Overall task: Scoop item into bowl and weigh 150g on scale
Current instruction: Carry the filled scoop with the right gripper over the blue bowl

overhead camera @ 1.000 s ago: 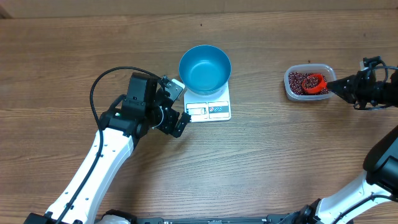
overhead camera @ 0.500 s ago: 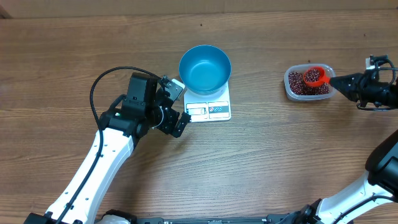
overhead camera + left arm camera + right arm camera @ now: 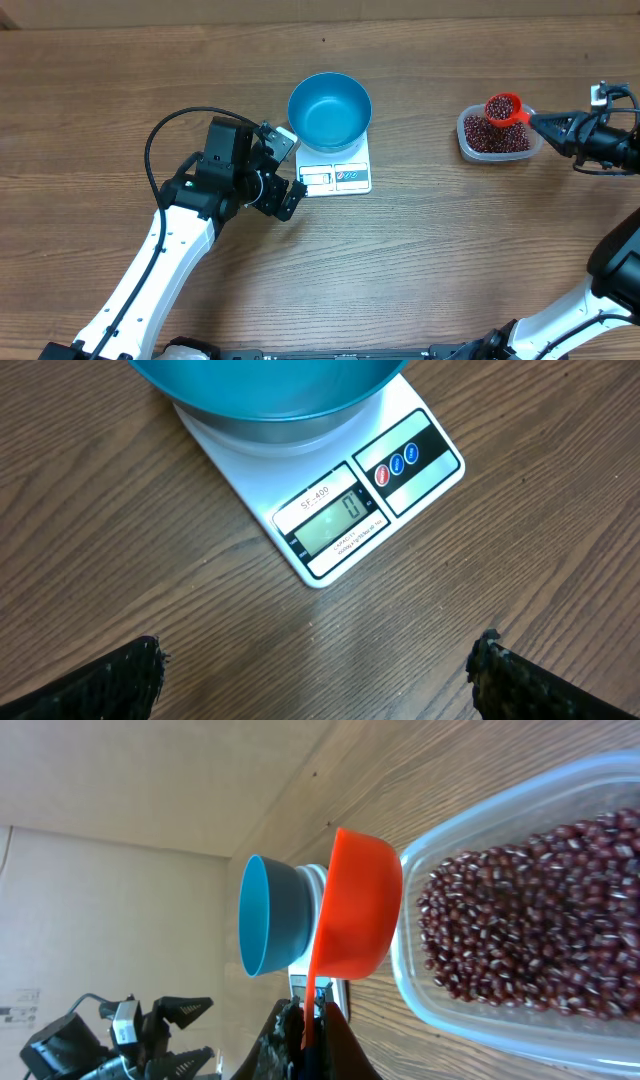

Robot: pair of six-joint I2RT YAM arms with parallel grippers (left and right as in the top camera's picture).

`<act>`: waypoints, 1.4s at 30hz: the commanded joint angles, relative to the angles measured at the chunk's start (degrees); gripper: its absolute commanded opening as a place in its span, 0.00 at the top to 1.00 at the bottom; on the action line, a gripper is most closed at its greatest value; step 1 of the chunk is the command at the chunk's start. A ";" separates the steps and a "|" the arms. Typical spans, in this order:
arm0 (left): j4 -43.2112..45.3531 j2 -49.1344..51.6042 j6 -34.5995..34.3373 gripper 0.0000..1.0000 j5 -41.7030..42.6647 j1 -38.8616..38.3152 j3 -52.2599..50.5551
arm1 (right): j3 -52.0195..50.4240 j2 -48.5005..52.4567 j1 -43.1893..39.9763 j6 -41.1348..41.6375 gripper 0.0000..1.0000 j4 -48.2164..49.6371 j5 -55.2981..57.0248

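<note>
Scooping looks done, pouring not. Overhead: one round, deep, bright blue bowl (image 3: 330, 110) sits empty on one flat white kitchen scale (image 3: 345, 177). Well right of the scale, the right gripper (image 3: 545, 124) pinches one loaded red plastic scoop (image 3: 503, 108) over one clear plastic tub (image 3: 497, 158) of small maroon beans (image 3: 478, 132). Left wrist: the left gripper (image 3: 318, 650), spread, hovers beside the scale, whose display (image 3: 330, 525) reads zero. Right wrist: many beans remain in the tub; weighing is left.

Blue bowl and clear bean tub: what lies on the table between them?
Nothing: the overhead view shows bare wooden table between the blue bowl and the clear tub. The loaded red scoop hangs over the tub's far edge, not in the gap.
</note>
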 commanded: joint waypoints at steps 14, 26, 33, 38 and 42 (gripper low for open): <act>0.04 0.42 -0.57 0.00 -0.04 0.02 -0.09 | -0.02 0.57 17.38 8.81 0.96 6.29 -3.32; 0.04 0.42 -0.57 0.01 -0.04 0.02 -0.11 | 6.36 0.57 27.93 20.92 0.96 15.19 -3.30; 0.04 0.42 -0.57 0.01 -0.04 0.02 -0.09 | 6.60 0.57 35.06 26.34 0.96 24.04 -0.26; 0.04 0.42 -0.57 0.00 -0.04 0.02 -0.09 | 6.62 0.57 39.04 27.52 0.96 25.53 5.38; 0.04 0.42 -0.57 0.01 -0.04 0.02 -0.11 | 6.75 0.57 41.64 27.52 0.96 25.49 10.80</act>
